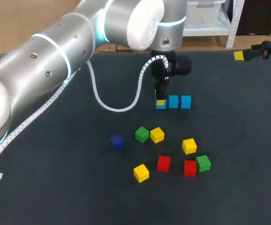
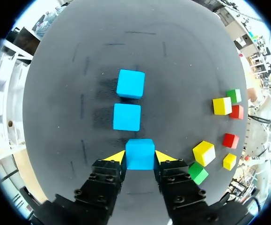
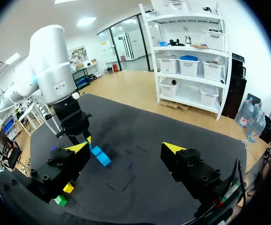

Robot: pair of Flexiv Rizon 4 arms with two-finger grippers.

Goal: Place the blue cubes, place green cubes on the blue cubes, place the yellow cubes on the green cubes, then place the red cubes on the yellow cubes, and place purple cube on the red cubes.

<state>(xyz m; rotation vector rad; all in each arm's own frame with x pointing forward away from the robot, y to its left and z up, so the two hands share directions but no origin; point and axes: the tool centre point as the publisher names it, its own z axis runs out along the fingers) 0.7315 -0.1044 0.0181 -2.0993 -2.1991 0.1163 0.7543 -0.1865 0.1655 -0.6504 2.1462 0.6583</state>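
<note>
The left gripper (image 2: 140, 156) was clenched on a blue cube (image 2: 140, 149). A yellow tip pressed each of two opposite sides. The cube appeared to sit at table level, but contact with the table (image 1: 55, 187) could not be confirmed. The right gripper (image 3: 126, 147) stood released with nothing between its fingers. It was parked at the far right edge, well apart from the work.

The held cube closed a row. The middle blue cube (image 2: 127, 116) lay just to the right of it and the far blue cube (image 2: 130, 83) lay beyond that. Narrow gaps separated all three.

The remaining pieces lay nearer the robot, apart from the row. These included a green cube (image 1: 142, 134), a second green cube (image 1: 203, 163) and the purple cube (image 1: 117, 142). Yellow and red ones were scattered among them.

Risks noted, as a judgement:
- If the cube was not fully seated, release would drop it and it could land skewed.
- A finger that clung on opening could drag it out of line.
- A slanted retreat could clip the middle blue cube.
- Uneven spacing in the row would leave the green layer poorly supported.
</note>
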